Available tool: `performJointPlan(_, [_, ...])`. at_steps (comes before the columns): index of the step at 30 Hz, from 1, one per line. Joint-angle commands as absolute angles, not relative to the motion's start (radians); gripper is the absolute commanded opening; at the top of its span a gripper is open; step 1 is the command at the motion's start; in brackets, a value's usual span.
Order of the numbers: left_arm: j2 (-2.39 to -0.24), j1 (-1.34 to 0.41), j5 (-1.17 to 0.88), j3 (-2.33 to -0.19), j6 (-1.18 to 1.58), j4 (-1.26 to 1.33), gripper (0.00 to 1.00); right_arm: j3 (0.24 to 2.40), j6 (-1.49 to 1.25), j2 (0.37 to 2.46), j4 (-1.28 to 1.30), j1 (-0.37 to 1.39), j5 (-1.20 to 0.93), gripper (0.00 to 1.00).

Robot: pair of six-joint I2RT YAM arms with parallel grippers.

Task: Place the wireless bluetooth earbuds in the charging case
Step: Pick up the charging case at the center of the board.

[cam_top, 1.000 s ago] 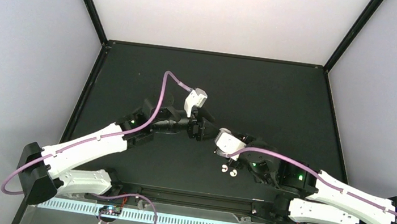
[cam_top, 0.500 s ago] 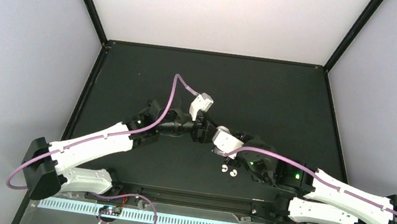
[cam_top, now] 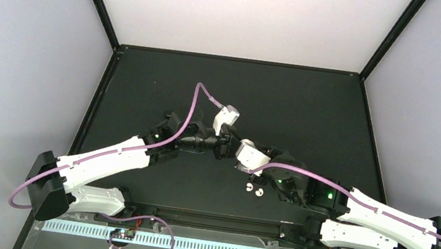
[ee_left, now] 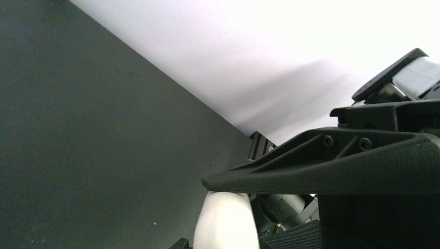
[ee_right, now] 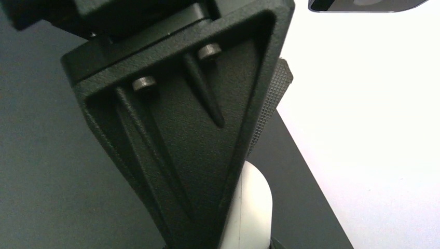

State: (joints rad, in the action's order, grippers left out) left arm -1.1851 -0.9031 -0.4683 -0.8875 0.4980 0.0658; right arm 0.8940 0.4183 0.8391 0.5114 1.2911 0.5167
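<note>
The white charging case point(ee_left: 227, 222) hangs above the middle of the table, held from both sides. My left gripper point(cam_top: 226, 147) is shut on it, with its upper finger point(ee_left: 311, 166) lying across the rounded top of the case. My right gripper point(cam_top: 237, 148) is shut on the same case point(ee_right: 252, 207), which presses against its black finger point(ee_right: 192, 155). In the top view the case itself is hidden between the two grippers. Two white earbuds point(cam_top: 249, 187) point(cam_top: 258, 193) lie on the black table just in front of the right arm's wrist.
The black table point(cam_top: 308, 110) is ringed by a raised black frame with white walls behind and at the sides. The two wrists nearly touch at the centre. A purple cable point(cam_top: 195, 99) loops above the left wrist.
The left arm has moved right to meet the right gripper, and its jaws have closed from wide open onto the case. The right arm has barely moved.
</note>
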Motion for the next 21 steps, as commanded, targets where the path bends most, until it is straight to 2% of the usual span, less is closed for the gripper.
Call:
performJointPlan(1, [-1.186,-0.91,-0.491,-0.91,0.506,0.096,0.28,0.919,0.425,0.838,0.483,1.299,0.536,0.21])
performJointPlan(7, [-1.176,-0.91,-0.495,-0.904,0.52,0.115,0.11,0.925,0.417,0.839,0.485,1.298,0.523,0.22])
performJointPlan(9, [-1.171,-0.91,-0.494,-0.902,0.528,0.125,0.03,0.931,0.405,0.844,0.495,1.299,0.512,0.24])
performJointPlan(11, [-1.165,-0.91,-0.494,-0.9,0.537,0.137,0.02,0.941,0.391,0.853,0.509,1.299,0.502,0.29])
performJointPlan(13, [-1.158,-0.91,-0.493,-0.898,0.545,0.149,0.02,0.95,0.375,0.861,0.519,1.299,0.491,0.35])
performJointPlan(18, [-1.132,-0.907,-0.448,-0.896,0.548,0.155,0.02,0.972,0.33,0.865,0.526,1.299,0.446,0.64])
performJointPlan(21, [-1.096,-0.901,-0.392,-0.879,0.55,0.167,0.02,0.992,0.277,0.862,0.521,1.299,0.413,0.73])
